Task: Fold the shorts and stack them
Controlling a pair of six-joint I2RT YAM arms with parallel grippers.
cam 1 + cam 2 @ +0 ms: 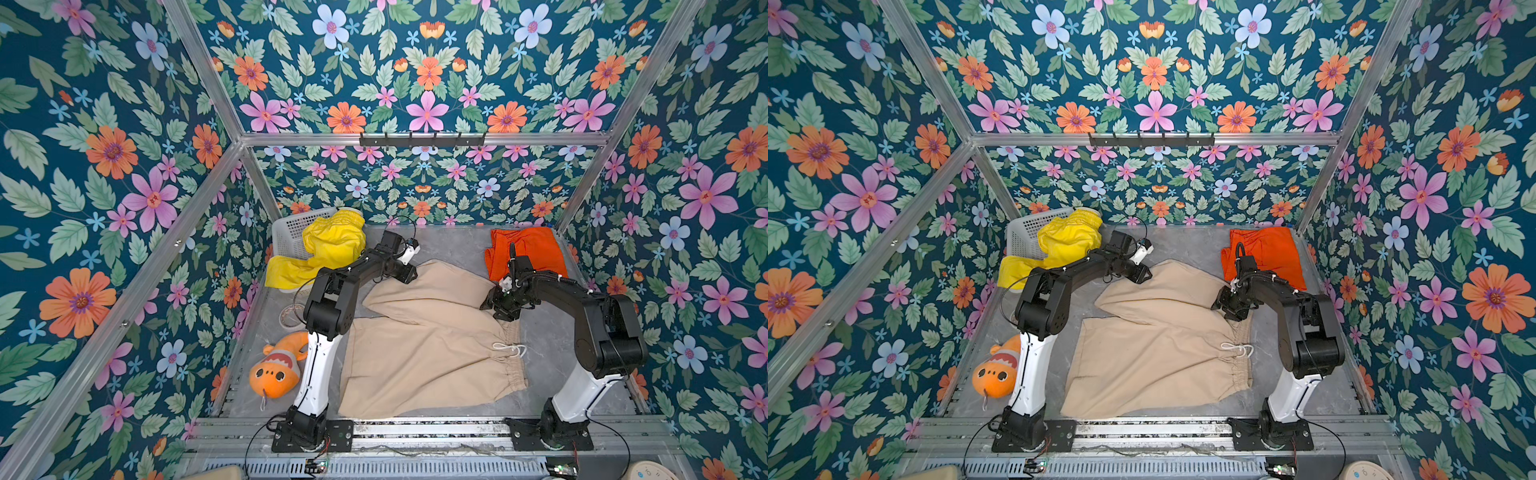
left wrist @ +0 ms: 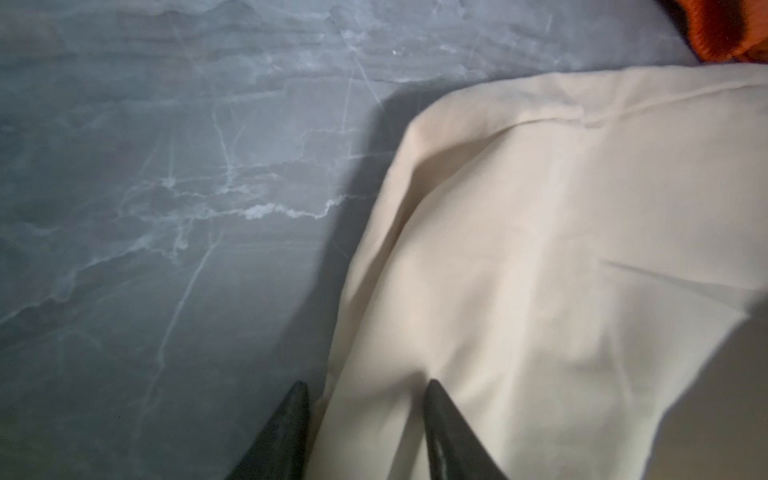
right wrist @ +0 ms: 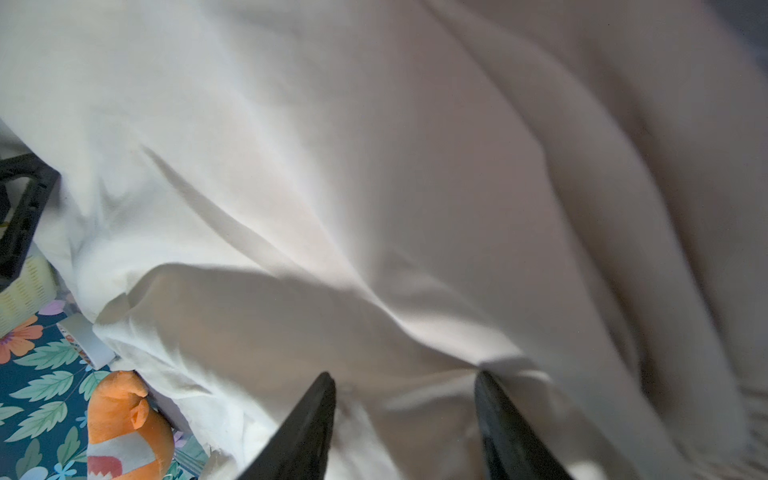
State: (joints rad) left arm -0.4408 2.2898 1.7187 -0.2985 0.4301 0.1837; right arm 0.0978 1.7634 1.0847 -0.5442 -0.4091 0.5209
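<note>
Because the beige cloth shorts with white drawstring (image 1: 432, 345) lie spread mid-table awaiting a fold, the left gripper (image 2: 365, 390) straddles their far leg hem, jaws parted, while the right gripper (image 3: 405, 376), likewise unclenched, rests at their far-right edge.

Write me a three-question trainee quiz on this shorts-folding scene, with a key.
1. True or false: the yellow shorts drape over the white basket.
2. Which shorts' edge does the left gripper straddle? A. orange shorts B. beige shorts C. yellow shorts
3. Fill in: the plush fish lies beside the ___ arm.
Key: 1 true; 2 B; 3 left.
</note>
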